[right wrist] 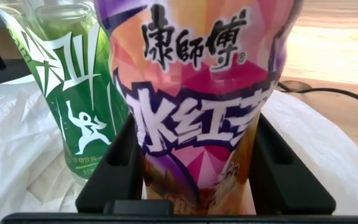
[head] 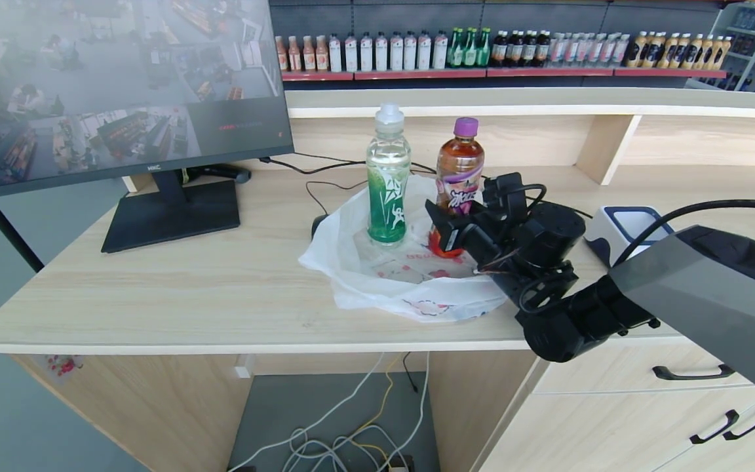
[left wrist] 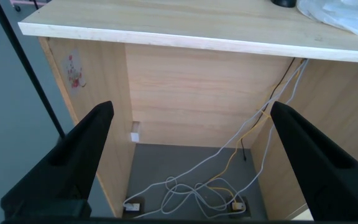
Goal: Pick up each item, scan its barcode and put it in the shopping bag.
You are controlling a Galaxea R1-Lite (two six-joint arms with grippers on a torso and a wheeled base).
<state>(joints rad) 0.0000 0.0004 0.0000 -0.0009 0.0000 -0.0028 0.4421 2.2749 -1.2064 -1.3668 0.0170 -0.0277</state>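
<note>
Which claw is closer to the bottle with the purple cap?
Right. The right claw is around the purple-cap bottle, one finger on each side. The left claw is held open in front of the counter, far from it.

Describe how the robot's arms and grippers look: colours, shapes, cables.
The right arm has a grey, boxy outer link, then black rounded joints, with black cables looping around the wrist and a thin red wire. The right gripper is black with flat, blocky fingers. The left gripper is black too, with two wedge-shaped fingers tapering to their tips.
</note>
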